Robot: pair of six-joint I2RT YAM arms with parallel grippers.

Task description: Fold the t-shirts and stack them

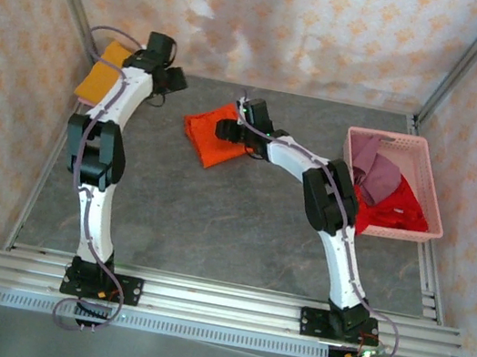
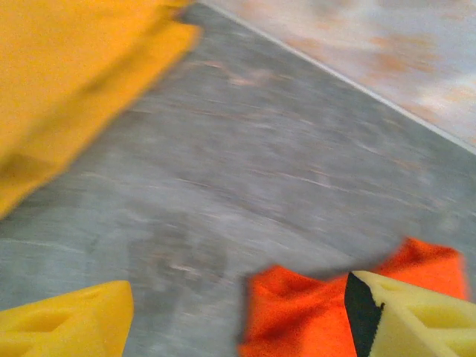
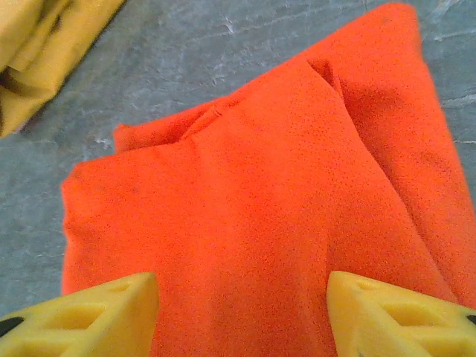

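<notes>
The bright orange t-shirt point(image 1: 209, 136) lies folded on the grey table at centre back. My right gripper point(image 1: 233, 128) hovers over its right part, open, its yellow fingers point(image 3: 89, 320) straddling the orange cloth point(image 3: 253, 193) with nothing clamped. The mustard yellow t-shirt point(image 1: 99, 77) lies folded at the back left, partly under my left arm. My left gripper point(image 1: 171, 77) stands open above bare table between the two shirts. In the left wrist view, the mustard shirt point(image 2: 67, 74) is at top left and the orange shirt point(image 2: 305, 312) near the right finger point(image 2: 416, 316).
A pink lattice basket point(image 1: 432, 190) at the right edge holds a red shirt point(image 1: 391, 213) and a dusty mauve shirt point(image 1: 377, 171). Patterned walls and metal frame posts close in the back and sides. The grey table point(image 1: 213, 220) spreads in front of the shirts.
</notes>
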